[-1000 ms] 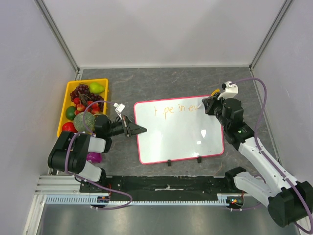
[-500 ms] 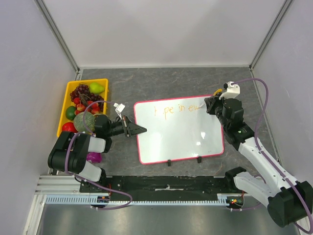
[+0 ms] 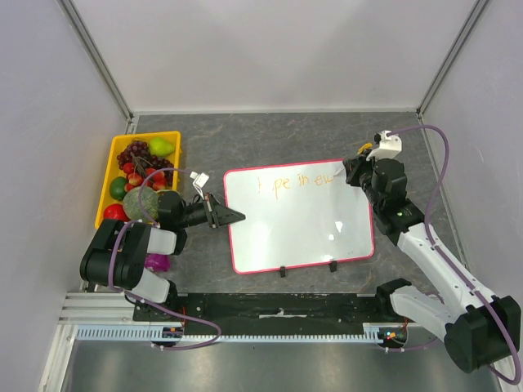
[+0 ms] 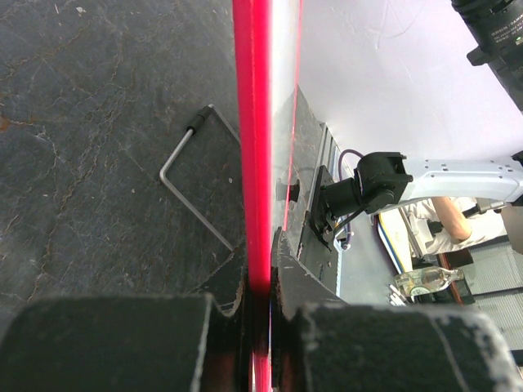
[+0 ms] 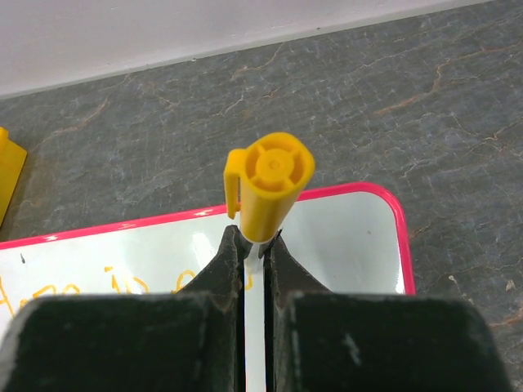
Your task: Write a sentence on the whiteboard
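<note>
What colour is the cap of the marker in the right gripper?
Yellow. The plastic marker cap shows best in right wrist view.

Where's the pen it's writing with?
The yellow-capped marker is pinched in the right gripper, at the whiteboard far right corner, just past the orange writing.

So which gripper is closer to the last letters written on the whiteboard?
Right. The right gripper holds the marker at those letters; the left gripper clamps the whiteboard's opposite edge.
</note>
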`<state>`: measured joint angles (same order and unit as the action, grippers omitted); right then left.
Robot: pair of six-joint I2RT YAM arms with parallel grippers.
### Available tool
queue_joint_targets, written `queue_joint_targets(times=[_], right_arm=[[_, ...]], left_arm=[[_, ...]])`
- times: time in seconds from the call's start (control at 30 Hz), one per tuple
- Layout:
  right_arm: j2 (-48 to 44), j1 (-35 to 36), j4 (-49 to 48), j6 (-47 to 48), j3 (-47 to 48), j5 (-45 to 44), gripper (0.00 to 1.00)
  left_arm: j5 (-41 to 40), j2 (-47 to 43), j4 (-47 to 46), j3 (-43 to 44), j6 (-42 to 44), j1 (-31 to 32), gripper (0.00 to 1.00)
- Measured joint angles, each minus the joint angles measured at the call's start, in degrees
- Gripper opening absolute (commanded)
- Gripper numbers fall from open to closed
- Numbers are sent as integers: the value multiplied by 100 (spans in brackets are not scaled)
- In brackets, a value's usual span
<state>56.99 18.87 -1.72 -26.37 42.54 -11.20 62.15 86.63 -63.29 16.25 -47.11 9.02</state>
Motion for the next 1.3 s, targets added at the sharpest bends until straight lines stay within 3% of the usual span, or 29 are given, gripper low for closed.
queue_joint_targets(times=[0.6, 1.3], right_arm=[[-59, -13, -81, 2, -116, 535, 0], [-369, -13, 59, 2, -382, 468, 0]], left_arm=[[0, 0, 4, 0, 0, 0, 2], [-2, 0, 15, 0, 0, 0, 2]])
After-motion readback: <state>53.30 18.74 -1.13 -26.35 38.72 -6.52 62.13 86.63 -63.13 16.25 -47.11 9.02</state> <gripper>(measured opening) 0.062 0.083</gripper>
